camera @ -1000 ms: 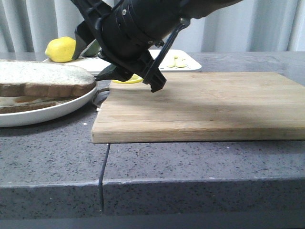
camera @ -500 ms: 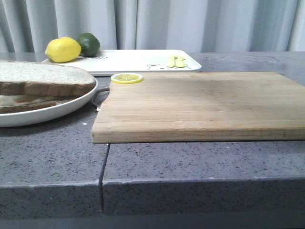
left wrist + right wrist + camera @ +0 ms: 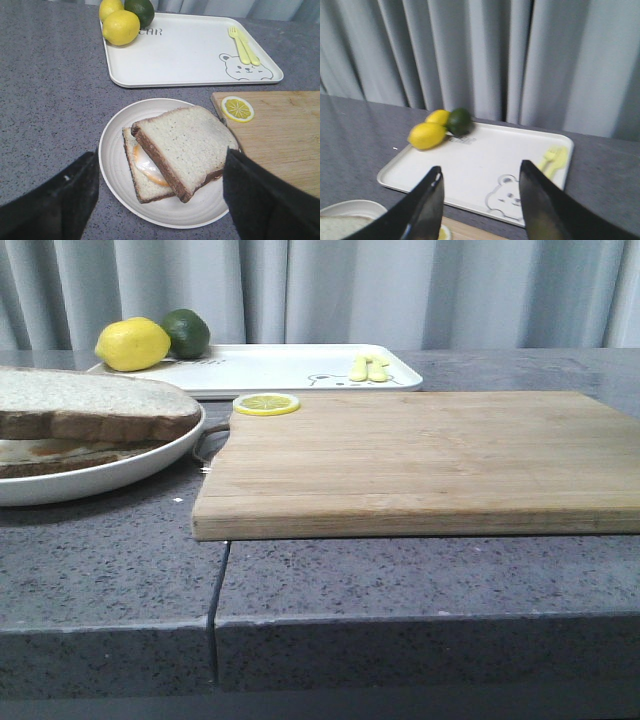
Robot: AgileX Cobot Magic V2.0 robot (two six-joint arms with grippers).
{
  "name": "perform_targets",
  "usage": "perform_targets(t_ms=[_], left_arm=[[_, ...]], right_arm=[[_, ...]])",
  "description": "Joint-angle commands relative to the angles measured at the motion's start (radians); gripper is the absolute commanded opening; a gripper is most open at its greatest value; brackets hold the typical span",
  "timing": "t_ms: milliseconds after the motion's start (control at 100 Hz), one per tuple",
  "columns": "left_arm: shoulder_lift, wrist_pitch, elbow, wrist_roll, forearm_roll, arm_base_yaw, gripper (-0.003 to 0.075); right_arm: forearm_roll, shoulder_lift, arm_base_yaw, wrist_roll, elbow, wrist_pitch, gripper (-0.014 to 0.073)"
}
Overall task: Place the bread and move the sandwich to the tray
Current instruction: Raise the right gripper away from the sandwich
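The sandwich (image 3: 172, 150) lies in a round white plate (image 3: 114, 160). A plain bread slice (image 3: 187, 140) lies askew on an egg-topped slice (image 3: 145, 172), whose fried egg (image 3: 146, 165) shows at the edge. The plate (image 3: 90, 478) and sandwich (image 3: 90, 415) also show at the left of the front view. My left gripper (image 3: 162, 151) hangs open and empty above the plate, a finger on each side of it. The white tray (image 3: 180, 55) with a bear drawing lies behind the plate, and my right gripper (image 3: 481, 166) hangs open and empty above it (image 3: 475, 165). Neither gripper shows in the front view.
A wooden cutting board (image 3: 420, 460) lies right of the plate, a lemon slice (image 3: 266, 403) at its far left corner. On the tray (image 3: 290, 365) are two lemons (image 3: 132, 344), a lime (image 3: 187, 332) and a yellow fork (image 3: 370, 368). Grey curtains hang behind.
One second ago a black arm hung over the board's left end in the front view. It was gone from that view half a second ago. The sandwich, board and tray have not moved.
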Motion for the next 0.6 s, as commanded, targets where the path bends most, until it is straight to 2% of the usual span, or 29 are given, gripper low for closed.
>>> perform_targets(t_ms=[0, 110, 300, 590], left_arm=[[0.005, -0.063, -0.028, -0.009, -0.029, -0.003, 0.0484], [0.005, -0.063, -0.028, -0.009, -0.029, -0.003, 0.0484], [0.005, -0.063, -0.028, -0.009, -0.029, -0.003, 0.0484], [0.005, -0.063, -0.028, -0.009, -0.029, -0.003, 0.0484]], right_arm=[[-0.200, -0.104, -0.063, 0.162, 0.041, -0.035, 0.0370], [-0.312, -0.214, -0.136, 0.247, 0.130, -0.028, 0.0366], [-0.444, -0.428, -0.225, 0.263, 0.289, -0.006, 0.0366], [-0.481, -0.692, -0.245, 0.271, 0.513, 0.039, 0.0366]])
